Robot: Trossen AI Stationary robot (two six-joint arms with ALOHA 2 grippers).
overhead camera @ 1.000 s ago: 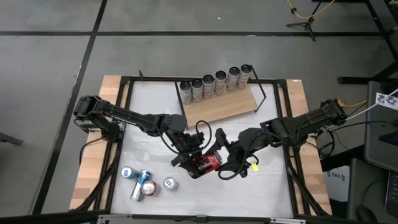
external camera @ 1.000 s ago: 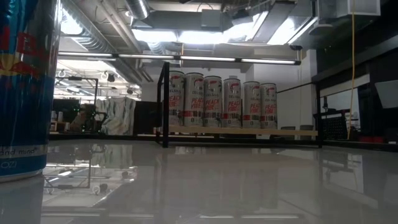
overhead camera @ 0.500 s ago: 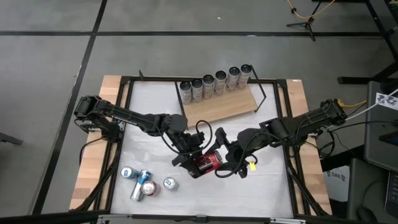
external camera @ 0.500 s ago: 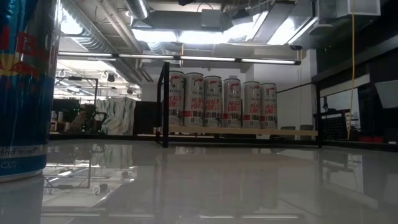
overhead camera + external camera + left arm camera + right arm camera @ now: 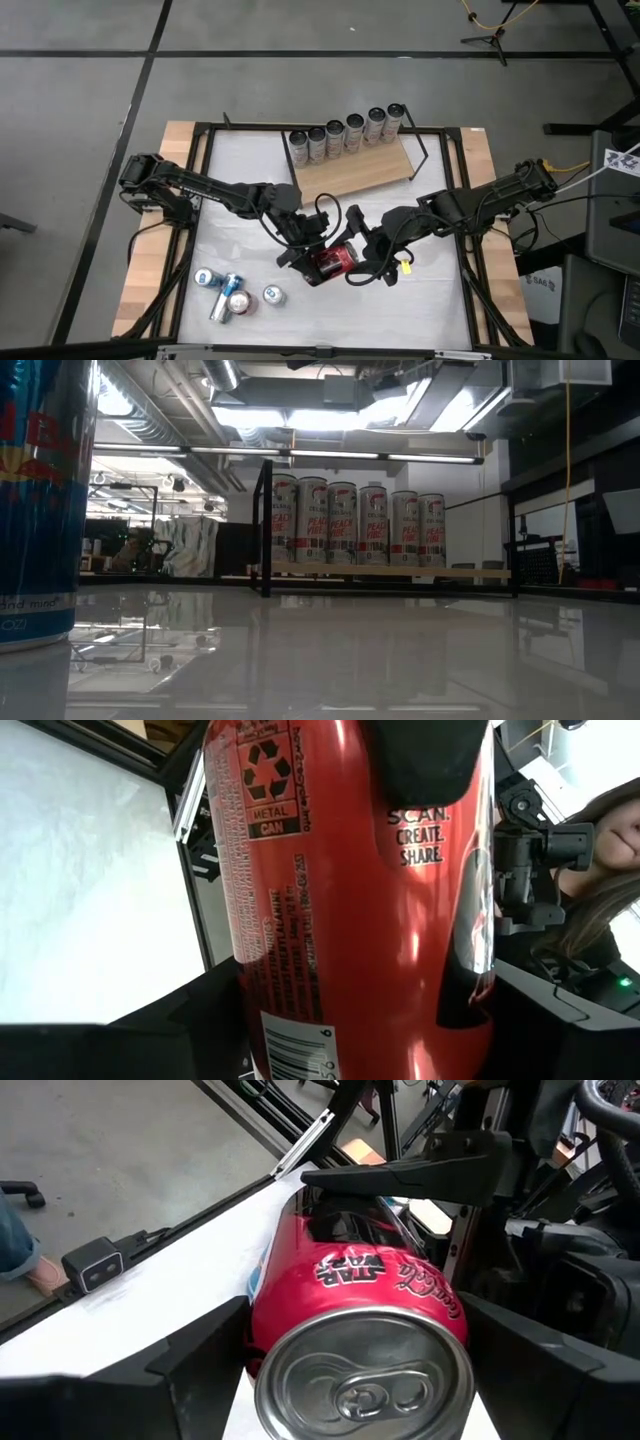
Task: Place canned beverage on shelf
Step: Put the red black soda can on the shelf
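Note:
A red can [image 5: 336, 260] hangs above the table's middle between my two grippers, lying roughly level with its top end [image 5: 365, 1380] toward the right arm. My left gripper [image 5: 322, 262] is shut on its body. My right gripper [image 5: 352, 264] is open, with one finger on either side of the can's top end. The shelf [image 5: 365, 168], a light-brown board in a black wire frame, lies at the table's far side. Several tall cans [image 5: 345, 130] stand on their bases in a row along its far edge, and the low view shows them too [image 5: 355, 525]. My left gripper pinches the red can's side wall [image 5: 250, 1010] between its two fingers, about halfway along the body. The fingers [image 5: 400, 1175] come roughly level from the table's left and lie across the can. The can is lifted clear of the table. My right gripper's fingers [image 5: 190, 1370] stand close beside the can's top end; whether they touch it I cannot tell.
Several loose cans [image 5: 235, 295] lie and stand at the table's near left. One blue can [image 5: 40, 500] stands right before the low camera. The board's near half [image 5: 375, 172] is bare wood. A person [image 5: 610, 850] shows beyond the table.
My right gripper has rolled a little about its own pointing line while staying at the can's top end. The left gripper and the red can have kept still.

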